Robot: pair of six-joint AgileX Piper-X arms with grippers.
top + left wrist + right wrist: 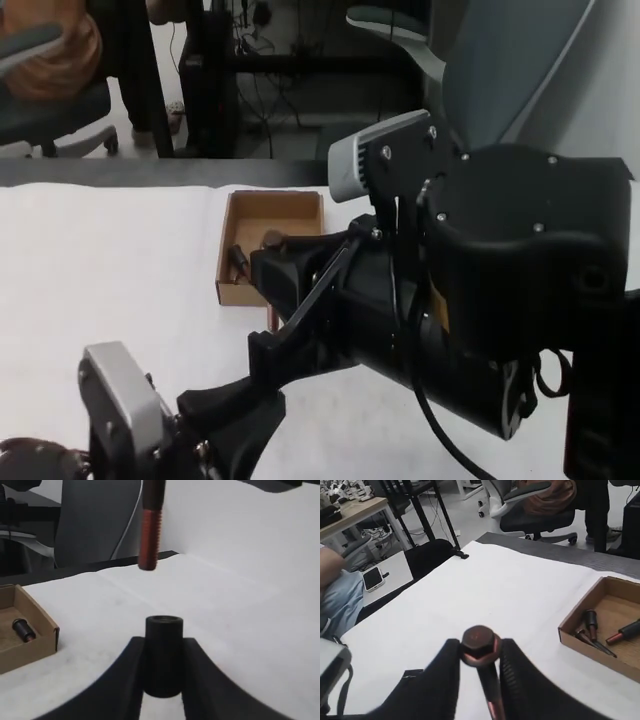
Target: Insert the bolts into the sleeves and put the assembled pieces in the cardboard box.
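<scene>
Here, left gripper (163, 677) clamps the stiff sleeve (164, 630); right gripper (479, 655) pinches the rigid, probably slick bolt (479, 641) by its head.

Setting: office-style lab room. Evidence: swivel chairs (535, 517) on castors (481, 514); black desk frames (150, 70); loose cables (262, 85) hanging below; cluttered light-topped desk (355, 512); bench (485, 585) under white cloth; pale hard floor (465, 517).

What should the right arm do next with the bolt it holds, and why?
Probably centre the bolt over the sleeve before lowering it. The left gripper holds the sleeve upright, mouth open; the bolt, in the right gripper, hangs above it with its tip apart from the mouth and seemingly off-centre.
</scene>
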